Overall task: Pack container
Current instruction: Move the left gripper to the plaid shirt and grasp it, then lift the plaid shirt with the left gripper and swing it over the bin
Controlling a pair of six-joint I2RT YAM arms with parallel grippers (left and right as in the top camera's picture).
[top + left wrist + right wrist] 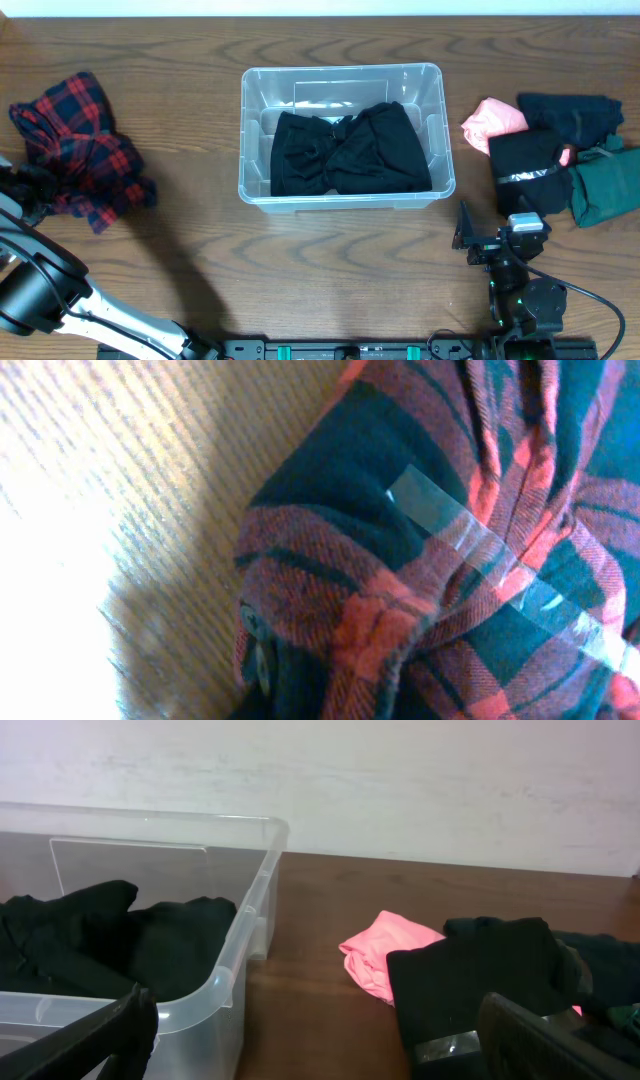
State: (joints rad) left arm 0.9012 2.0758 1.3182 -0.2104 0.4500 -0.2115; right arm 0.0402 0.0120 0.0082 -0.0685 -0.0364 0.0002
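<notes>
The container (247,130) sits ahead and to the left of my right gripper (315,1025), and well off to the right of my left gripper (28,185). I judge it light, with thin, slightly springy walls and slick clear plastic. If I had to shift it I would pinch the rolled rim on a long side, near a ribbed corner where it should be stiffest. It stands square on the table (330,260), so I would rather leave it there. A black garment (345,150) already lies inside, slumped across the floor and filling the near half.

The plaid shirt (400,560) fills my left wrist view, right under that gripper. It is a soft, crumpled bundle with a strip of clear tape (470,540) across it. I expect it to sag and trail, so a deep pinch on a thick fold near the middle looks better than an edge. I see no fingers in that view, but the left jaws are nearly closed on the cloth.

My right jaws stand wide apart, holding nothing. Just ahead and to their right lie a folded black piece (480,975) and a pink one (385,955). Beyond those are a navy piece (570,115) and a dark green one (605,185).
</notes>
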